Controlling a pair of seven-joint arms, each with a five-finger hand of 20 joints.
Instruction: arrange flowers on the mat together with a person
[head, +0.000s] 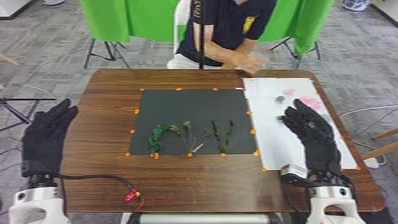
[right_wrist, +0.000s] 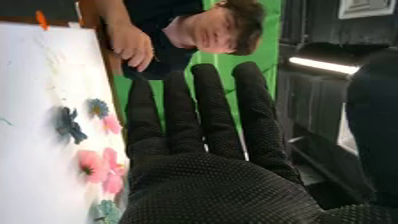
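In my head view, I have the right hand (head: 308, 131) at lower right, its fingers straight and spread wide, gripping nothing. Pink flowers (right_wrist: 91, 166) lie on the white sheet (head: 266, 112) near its fingertips, toward upper right. Green stems (head: 187, 135) lie on the dark mat (head: 191, 110), left of that hand. My left hand (head: 46, 137), likewise straight-fingered, is at far left.
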